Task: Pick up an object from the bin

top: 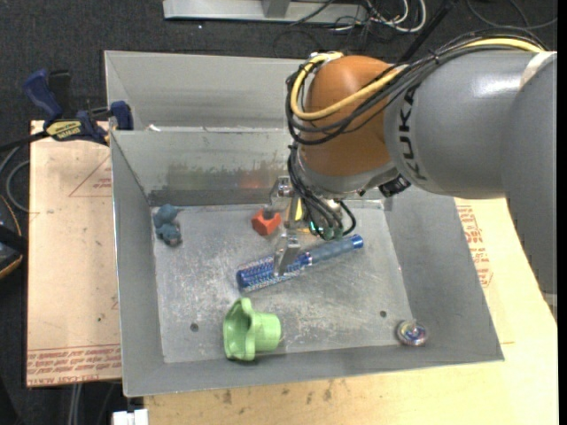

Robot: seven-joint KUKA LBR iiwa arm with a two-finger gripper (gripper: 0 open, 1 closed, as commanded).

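My gripper point(290, 251) reaches down under the orange wrist cover into the middle of the bin. Its tip sits right at a blue brush point(266, 274) that lies slanted on the bin floor, bristle head to the lower left and translucent blue handle to the upper right. The tip meets the brush about midway along its length. A small orange-red block point(264, 223) lies just left of the gripper, near the back wall.
A green cup-shaped thing point(250, 330) lies on its side at the front of the bin. A small blue-grey figure point(166, 224) rests in the back left corner. A small round metallic thing point(410, 333) sits at the front right. The arm covers the bin's back right.
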